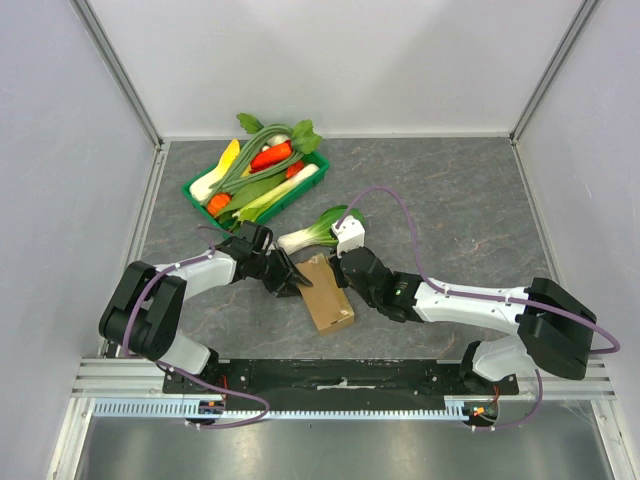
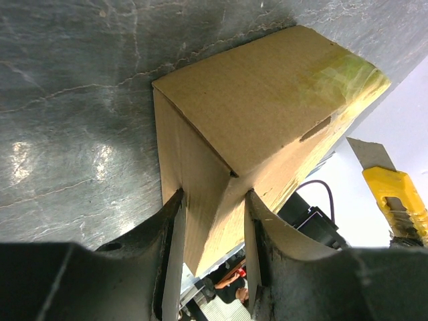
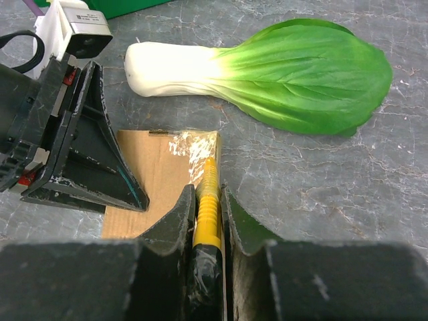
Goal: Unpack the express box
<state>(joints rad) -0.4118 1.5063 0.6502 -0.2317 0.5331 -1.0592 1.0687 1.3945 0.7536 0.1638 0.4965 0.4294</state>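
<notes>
The express box (image 1: 330,298) is a flat brown carton lying on the table between both arms. My left gripper (image 1: 296,281) is closed on its left corner; in the left wrist view the box (image 2: 267,100) sits wedged between my fingers (image 2: 170,234). My right gripper (image 1: 341,266) is shut on a yellow utility knife (image 3: 207,197). The knife's tip rests on the shiny tape (image 3: 195,148) at the far end of the box (image 3: 150,174). The knife (image 2: 396,200) also shows in the left wrist view, blade out beside the box's taped end.
A bok choy (image 1: 316,228) lies just beyond the box, and it also shows in the right wrist view (image 3: 267,73). A green tray (image 1: 196,191) of toy vegetables stands at the back left. Grey walls close in the table on three sides.
</notes>
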